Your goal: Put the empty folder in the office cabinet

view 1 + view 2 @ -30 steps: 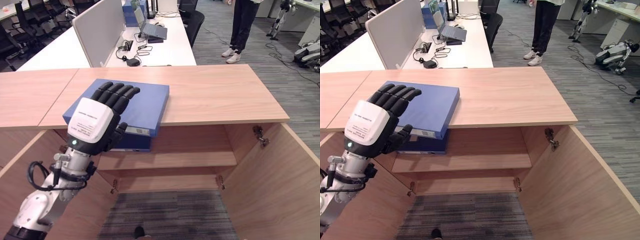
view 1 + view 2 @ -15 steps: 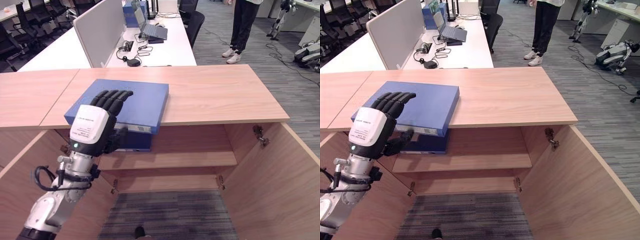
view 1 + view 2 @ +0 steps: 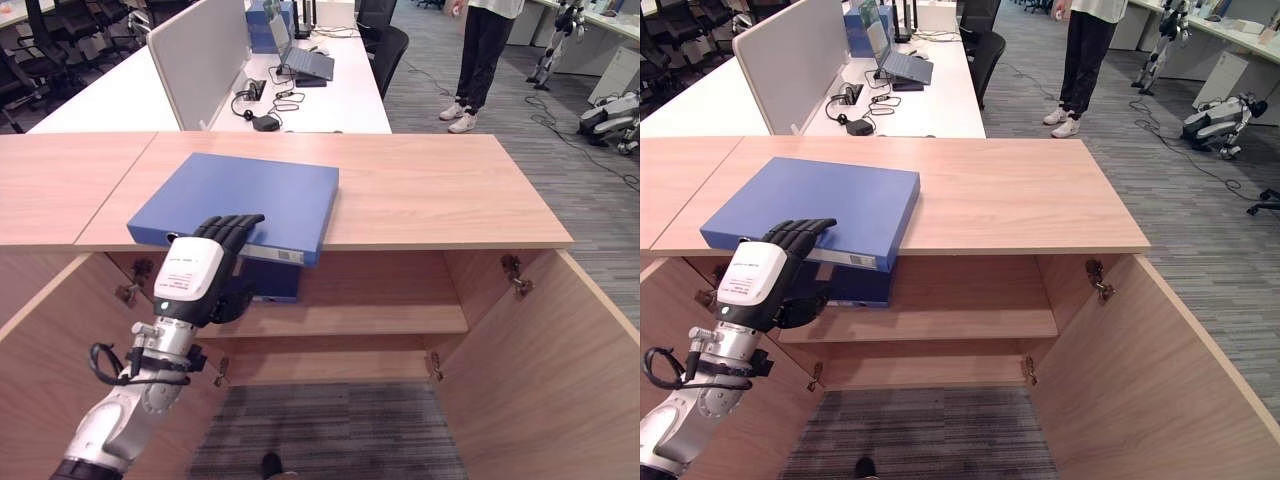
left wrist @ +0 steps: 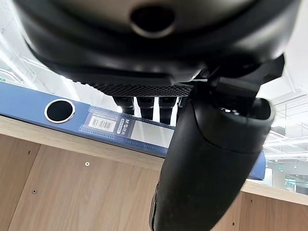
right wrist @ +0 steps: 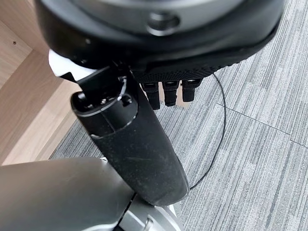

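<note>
The blue folder [image 3: 250,190] lies flat on the wooden cabinet top [image 3: 430,190], its labelled spine [image 4: 110,124] hanging over the front edge. My left hand [image 3: 195,275] reaches up from below at that spine. Its fingers [image 3: 235,222] curl over the folder's top front edge and its thumb [image 4: 207,159] sits under the overhang. The cabinet stands open beneath, with a bare shelf [image 3: 350,318]. My right hand [image 5: 130,139] hangs low over grey carpet, its fingers [image 5: 166,94] relaxed and holding nothing.
A second blue folder [image 3: 275,283] lies inside the cabinet under the top, just behind my left thumb. The right door [image 3: 560,360] and left door [image 3: 50,330] stand swung out. Behind are a desk with a laptop [image 3: 300,60] and a standing person [image 3: 480,50].
My left hand has slid back and down from the folder's top to its front edge, the thumb now beneath the overhang. The camera has shifted slightly.
</note>
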Robot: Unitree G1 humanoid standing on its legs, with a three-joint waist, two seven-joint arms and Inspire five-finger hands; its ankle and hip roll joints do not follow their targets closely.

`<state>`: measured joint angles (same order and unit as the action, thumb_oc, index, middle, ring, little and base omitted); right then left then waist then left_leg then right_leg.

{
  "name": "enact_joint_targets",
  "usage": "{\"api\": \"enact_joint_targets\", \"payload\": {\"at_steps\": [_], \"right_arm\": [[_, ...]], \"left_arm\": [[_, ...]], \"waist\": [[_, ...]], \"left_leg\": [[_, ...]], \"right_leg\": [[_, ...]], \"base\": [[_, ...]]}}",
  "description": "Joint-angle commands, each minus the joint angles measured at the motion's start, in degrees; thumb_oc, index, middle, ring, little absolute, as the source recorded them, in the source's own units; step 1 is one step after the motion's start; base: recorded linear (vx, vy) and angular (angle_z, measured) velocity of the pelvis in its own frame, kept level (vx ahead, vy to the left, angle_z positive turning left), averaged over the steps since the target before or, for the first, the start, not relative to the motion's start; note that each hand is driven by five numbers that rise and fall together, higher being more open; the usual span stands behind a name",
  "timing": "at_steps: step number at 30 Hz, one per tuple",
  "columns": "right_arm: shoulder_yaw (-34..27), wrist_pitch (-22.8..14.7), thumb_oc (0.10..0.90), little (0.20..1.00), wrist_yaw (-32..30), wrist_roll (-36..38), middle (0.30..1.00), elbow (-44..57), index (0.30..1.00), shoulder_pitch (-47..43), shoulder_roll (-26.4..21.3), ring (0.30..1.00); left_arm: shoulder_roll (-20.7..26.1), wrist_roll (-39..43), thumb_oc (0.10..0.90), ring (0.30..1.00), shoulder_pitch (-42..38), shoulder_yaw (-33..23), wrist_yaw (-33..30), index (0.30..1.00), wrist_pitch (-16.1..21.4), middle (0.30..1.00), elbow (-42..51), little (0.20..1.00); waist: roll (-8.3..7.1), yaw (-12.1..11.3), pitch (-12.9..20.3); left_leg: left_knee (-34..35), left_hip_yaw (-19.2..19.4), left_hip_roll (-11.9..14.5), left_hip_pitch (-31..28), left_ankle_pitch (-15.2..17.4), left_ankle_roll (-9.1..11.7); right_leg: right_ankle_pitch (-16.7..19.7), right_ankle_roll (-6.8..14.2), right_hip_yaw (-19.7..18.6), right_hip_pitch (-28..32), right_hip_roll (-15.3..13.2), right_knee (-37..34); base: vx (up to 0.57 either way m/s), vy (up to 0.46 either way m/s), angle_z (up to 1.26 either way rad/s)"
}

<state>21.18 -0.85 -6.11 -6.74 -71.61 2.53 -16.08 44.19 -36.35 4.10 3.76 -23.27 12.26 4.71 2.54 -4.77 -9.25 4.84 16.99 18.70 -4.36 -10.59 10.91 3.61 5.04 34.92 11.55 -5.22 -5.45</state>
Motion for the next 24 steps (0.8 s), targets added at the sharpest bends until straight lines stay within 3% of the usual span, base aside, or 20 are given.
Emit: {"api": "enact_joint_targets", "payload": {"at_steps": [1,14,24], "right_arm": [[-1.2,-1.9,0.8,0.9,-0.4,-0.1,0.9,4.4,0.9,-5.1,1.9,0.9],[-1.0,-2.0,0.8,0.9,-0.3,-0.5,0.9,3.6,0.9,-4.6,1.6,0.9],[-1.1,-1.9,0.8,0.9,-0.1,-0.5,0.9,2.9,0.9,-4.2,1.7,0.9]], "left_arm": [[3.1,-0.2,0.8,0.9,-7.9,-1.7,-2.4,0.9,0.1,0.9,2.6,0.9],[9.7,-7.0,0.8,0.9,-12.2,-0.6,-3.4,0.9,-1.2,0.9,3.0,0.9],[10.8,-8.6,0.8,0.9,-14.2,0.8,-3.4,0.9,-1.1,0.9,4.0,0.9]], "waist": [[0.27,0.2,-2.8],[0.96,1.4,-1.9],[1.28,2.0,-1.2]], "left_leg": [[-0.7,2.5,3.2,-2.7,7.3,3.9],[-0.5,3.2,3.1,-2.9,7.4,3.9],[-0.4,3.6,2.7,-2.9,7.7,3.7]], "right_leg": [[-11.5,2.8,-0.3,2.7,-3.3,0.4],[-11.4,3.1,-0.4,2.5,-3.6,0.4],[-11.4,3.2,-0.4,2.4,-4.0,0.4]], "base": [[0.0,0.0,0.0],[0.0,0.003,-0.02],[0.0,0.001,-0.01]]}}
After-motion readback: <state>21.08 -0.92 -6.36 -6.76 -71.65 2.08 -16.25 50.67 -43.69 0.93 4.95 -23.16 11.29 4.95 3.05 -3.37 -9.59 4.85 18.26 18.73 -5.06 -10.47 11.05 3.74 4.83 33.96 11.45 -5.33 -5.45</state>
